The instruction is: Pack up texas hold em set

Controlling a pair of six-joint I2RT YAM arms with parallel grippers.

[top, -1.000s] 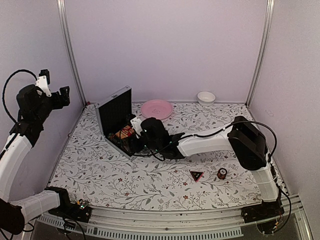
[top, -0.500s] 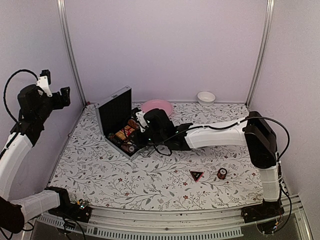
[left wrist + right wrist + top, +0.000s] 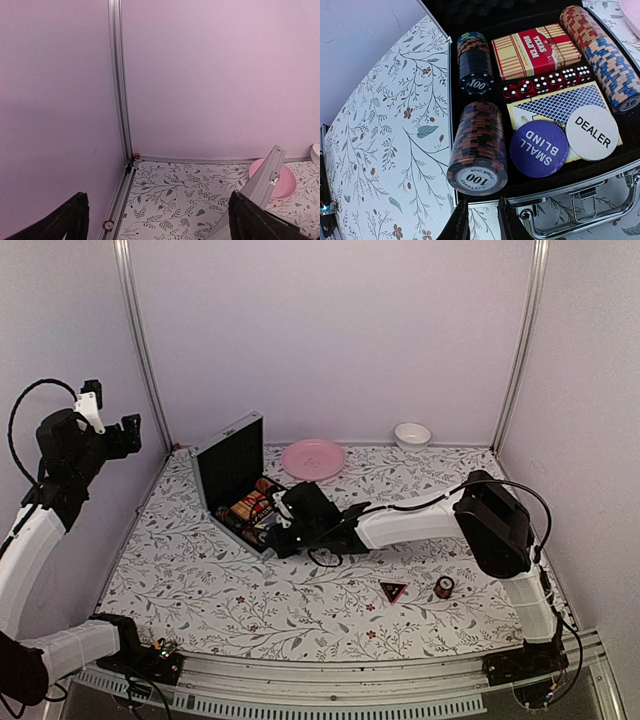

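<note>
Drawing back to the near rim of the case (image 3: 547,199), the right gripper (image 3: 482,220) had pressed its fingers together on nothing, where a second before they were spread inside it; the brown chip stack (image 3: 477,150) just ahead was probably what it had set down; the left gripper (image 3: 157,222) hung spread wide, raised at the left. Two pieces remained on the table (image 3: 200,580): the triangle (image 3: 392,591) and a loose chip stack (image 3: 443,587). Legible: "TEXAS HOLD EM" on the red deck (image 3: 536,50); "100"; "SMALL BLIND"; "DEALER".

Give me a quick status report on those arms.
Left fingers open, raised aside. Right fingers nearly shut, empty, at open case. Triangle and chip stack loose outside.
</note>
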